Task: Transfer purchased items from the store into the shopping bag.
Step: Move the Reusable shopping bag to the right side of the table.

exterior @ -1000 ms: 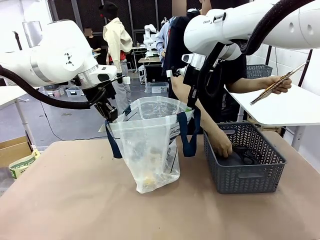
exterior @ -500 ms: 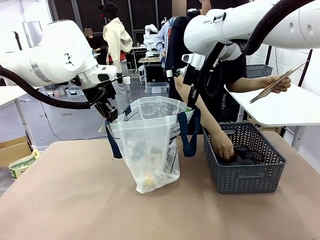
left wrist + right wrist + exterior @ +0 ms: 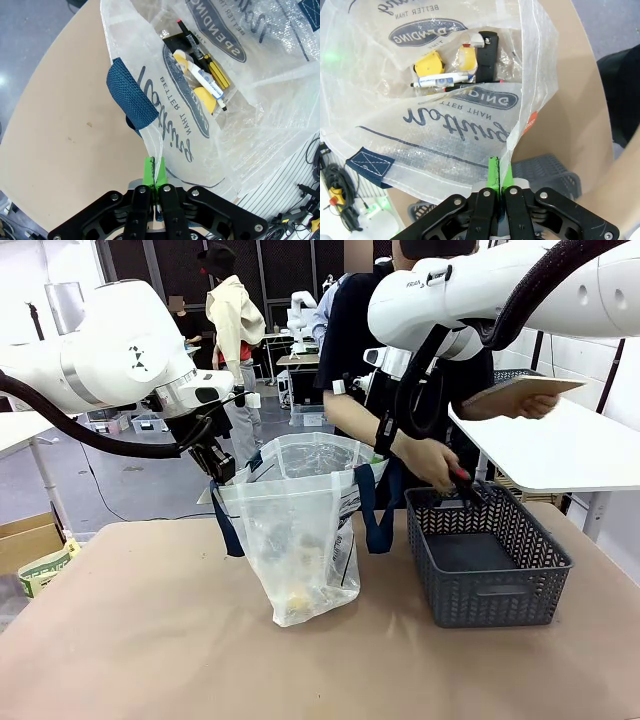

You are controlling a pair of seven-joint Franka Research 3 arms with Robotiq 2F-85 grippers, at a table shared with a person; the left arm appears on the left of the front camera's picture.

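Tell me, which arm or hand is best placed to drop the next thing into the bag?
Neither robot arm: the left gripper and right gripper are each shut on the shopping bag rim. The person's hand, on the robot's right above the basket, holds an item.

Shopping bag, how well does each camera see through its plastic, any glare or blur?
Front view: the shopping bag looks milky, contents hazy. Left wrist view: sharp, white sheen on crinkles at upper right. Right wrist view: contents clear, print legible though upside down.
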